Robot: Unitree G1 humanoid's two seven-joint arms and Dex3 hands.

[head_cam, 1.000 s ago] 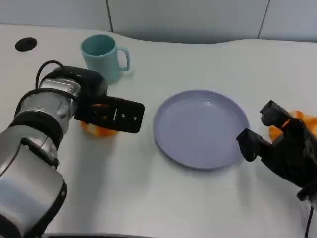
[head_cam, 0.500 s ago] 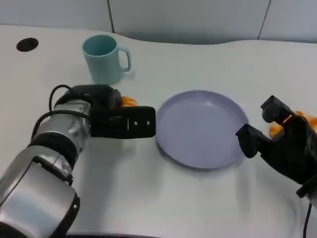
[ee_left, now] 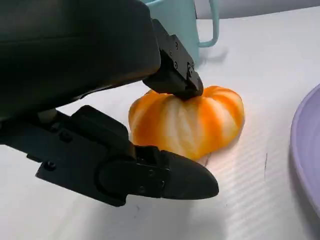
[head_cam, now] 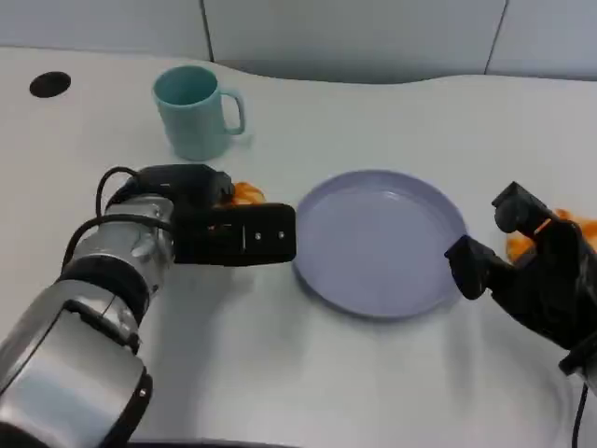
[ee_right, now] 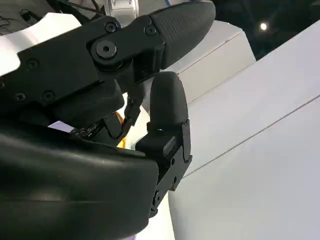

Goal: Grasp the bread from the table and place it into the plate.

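The bread (head_cam: 244,193) is a round orange-and-white striped bun. My left hand (head_cam: 233,231) is open around it just left of the lavender plate (head_cam: 378,238). In the left wrist view a fingertip (ee_left: 180,82) presses on top of the bread (ee_left: 192,122) and the thumb (ee_left: 170,180) lies in front of it, low over the white table; the plate rim (ee_left: 307,150) is close by. My right hand (head_cam: 536,275) rests at the plate's right edge, fingers apart, holding nothing. The right wrist view has its black fingers (ee_right: 167,107) close up.
A teal mug (head_cam: 194,110) stands behind my left hand, close to the bread (ee_left: 185,25). A second orange piece (head_cam: 574,227) lies partly hidden behind my right hand. A black round hole (head_cam: 48,84) marks the table's far left.
My left hand has moved rightward and down, up to the plate's left edge; most of that move came first. The right hand has stayed put.
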